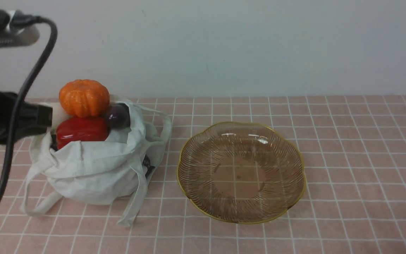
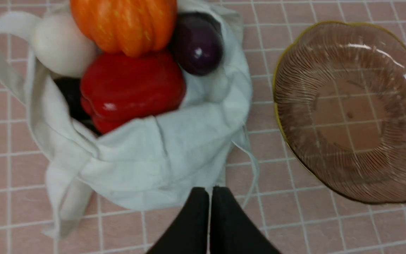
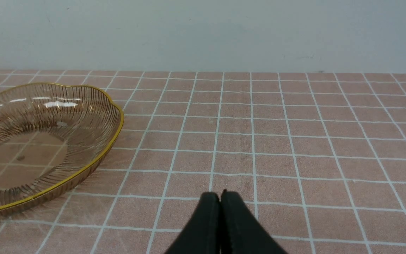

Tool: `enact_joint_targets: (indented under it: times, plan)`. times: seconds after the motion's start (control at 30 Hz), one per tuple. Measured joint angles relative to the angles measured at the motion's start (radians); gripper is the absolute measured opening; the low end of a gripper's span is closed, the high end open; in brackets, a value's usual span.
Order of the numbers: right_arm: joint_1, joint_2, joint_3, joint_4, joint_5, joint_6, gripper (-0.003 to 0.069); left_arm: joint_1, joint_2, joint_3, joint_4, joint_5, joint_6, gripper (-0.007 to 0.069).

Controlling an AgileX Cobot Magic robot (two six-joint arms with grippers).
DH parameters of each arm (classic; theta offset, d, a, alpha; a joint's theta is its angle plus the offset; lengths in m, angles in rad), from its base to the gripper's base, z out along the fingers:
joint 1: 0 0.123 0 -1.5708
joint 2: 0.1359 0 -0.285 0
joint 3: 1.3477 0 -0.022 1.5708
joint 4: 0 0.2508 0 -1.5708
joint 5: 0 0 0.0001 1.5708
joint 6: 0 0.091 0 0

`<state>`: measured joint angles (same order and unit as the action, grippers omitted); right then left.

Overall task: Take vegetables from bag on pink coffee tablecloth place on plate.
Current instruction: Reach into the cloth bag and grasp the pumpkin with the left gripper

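Observation:
The off-white cloth bag point(image 1: 97, 169) stands on the pink coffee tablecloth point(image 1: 347, 158) at the left, its mouth open. In it are an orange pumpkin point(image 1: 84, 97) on top, a red bell pepper point(image 1: 81, 131), a dark purple ball point(image 1: 117, 115) and a white oval point(image 2: 62, 46). The amber glass plate point(image 1: 196, 183) lies empty just right of the bag. My left gripper point(image 2: 210, 192) is shut and empty, hovering above the bag's near side. My right gripper point(image 3: 220, 195) is shut and empty, low over the cloth to the right of the plate point(image 3: 93, 165).
My left arm point(image 1: 2, 116) and its black cable point(image 1: 30, 81) fill the left edge, close beside the bag. The bag's strap handles point(image 1: 134, 201) trail over the cloth toward the front. A pale wall runs along the back.

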<state>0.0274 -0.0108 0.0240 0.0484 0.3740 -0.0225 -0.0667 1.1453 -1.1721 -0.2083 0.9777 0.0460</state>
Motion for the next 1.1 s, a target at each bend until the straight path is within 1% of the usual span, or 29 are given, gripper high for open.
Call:
enact_joint_targets:
  times: [0.07, 0.1, 0.13, 0.2, 0.27, 0.33, 0.37, 0.4, 0.5, 0.53, 0.6, 0.7, 0.73, 0.8, 0.87, 0.93, 0.97, 1.0, 1.1]
  plan:
    - [0.000, 0.000, 0.000, 0.000, 0.000, 0.000, -0.0015, 0.012, 0.024, -0.047, 0.004, 0.029, -0.005, -0.0004]
    - [0.000, 0.000, 0.000, 0.000, 0.000, 0.000, -0.0015, 0.054, 0.108, -0.163, 0.001, 0.104, -0.011, -0.0005]
    - [0.000, 0.000, 0.000, 0.000, 0.000, 0.000, -0.0015, 0.054, 0.117, -0.174, 0.001, 0.104, -0.011, -0.0005]
    - [0.000, 0.000, 0.000, 0.000, 0.000, 0.000, -0.0015, 0.114, 0.243, -0.311, -0.008, 0.206, -0.007, -0.0005]
    - [0.000, 0.000, 0.000, 0.000, 0.000, 0.000, -0.0015, 0.138, 0.319, -0.389, -0.009, 0.245, 0.002, -0.0005]
    - [0.000, 0.000, 0.000, 0.000, 0.000, 0.000, -0.0015, 0.147, 0.365, -0.434, -0.009, 0.254, 0.006, -0.0005]
    - [0.000, 0.000, 0.000, 0.000, 0.000, 0.000, -0.0015, 0.151, 0.426, -0.487, -0.010, 0.255, 0.009, -0.0003]
    - [0.000, 0.000, 0.000, 0.000, 0.000, 0.000, -0.0015, 0.151, 0.432, -0.492, -0.010, 0.255, 0.009, -0.0003]
    - [0.000, 0.000, 0.000, 0.000, 0.000, 0.000, -0.0015, 0.151, 0.509, -0.541, -0.015, 0.257, 0.017, 0.0027]
    - [0.000, 0.000, 0.000, 0.000, 0.000, 0.000, -0.0015, 0.151, 0.529, -0.546, -0.016, 0.254, 0.018, 0.0049]
    - [0.000, 0.000, 0.000, 0.000, 0.000, 0.000, -0.0015, 0.151, 0.577, -0.548, -0.016, 0.230, 0.043, 0.0148]
    - [0.000, 0.000, 0.000, 0.000, 0.000, 0.000, -0.0015, 0.151, 0.620, -0.548, -0.019, 0.172, 0.072, 0.0322]
    - [0.000, 0.000, 0.000, 0.000, 0.000, 0.000, -0.0015, 0.151, 0.629, -0.548, -0.023, 0.162, 0.075, 0.0359]
    - [0.000, 0.000, 0.000, 0.000, 0.000, 0.000, -0.0015, 0.151, 0.655, -0.548, -0.035, 0.124, 0.078, 0.0489]
    - [0.000, 0.000, 0.000, 0.000, 0.000, 0.000, -0.0015, 0.151, 0.675, -0.548, -0.049, 0.105, 0.079, 0.0570]
    - [0.000, 0.000, 0.000, 0.000, 0.000, 0.000, -0.0015, 0.151, 0.695, -0.548, -0.064, 0.090, 0.079, 0.0632]
    - [0.000, 0.000, 0.000, 0.000, 0.000, 0.000, -0.0015, 0.151, 0.698, -0.548, -0.066, 0.090, 0.079, 0.0638]
    - [0.000, 0.000, 0.000, 0.000, 0.000, 0.000, -0.0015, 0.151, 0.718, -0.548, -0.079, 0.083, 0.081, 0.0666]
    - [0.000, 0.000, 0.000, 0.000, 0.000, 0.000, -0.0015, 0.151, 0.751, -0.548, -0.119, 0.064, 0.087, 0.0682]
